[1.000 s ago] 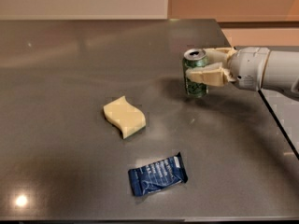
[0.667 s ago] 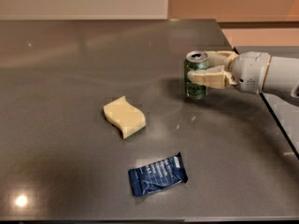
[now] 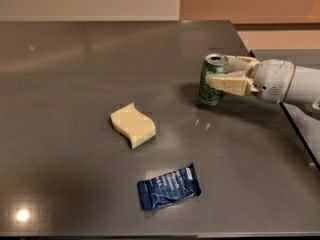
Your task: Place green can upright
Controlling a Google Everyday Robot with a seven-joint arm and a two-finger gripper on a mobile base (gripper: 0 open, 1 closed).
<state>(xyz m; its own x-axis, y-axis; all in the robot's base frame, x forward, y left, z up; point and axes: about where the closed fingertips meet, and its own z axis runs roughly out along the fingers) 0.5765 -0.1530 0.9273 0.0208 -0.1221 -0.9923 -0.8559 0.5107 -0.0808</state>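
Observation:
The green can (image 3: 212,86) stands upright near the right edge of the dark grey table (image 3: 75,84), silver top rim facing up and its base at the table surface. My gripper (image 3: 220,71) reaches in from the right on a white arm. Its beige fingers (image 3: 227,83) sit on either side of the can at mid-height, shut on it.
A pale yellow sponge (image 3: 133,125) lies at the middle of the table. A dark blue snack packet (image 3: 168,187) lies nearer the front edge. The table's right edge runs just under my arm, with a gap and a lighter surface (image 3: 305,124) beyond it.
The gripper and the can have shifted slightly to the right together. The can stays upright in the fingers. The sponge and packet have not moved.

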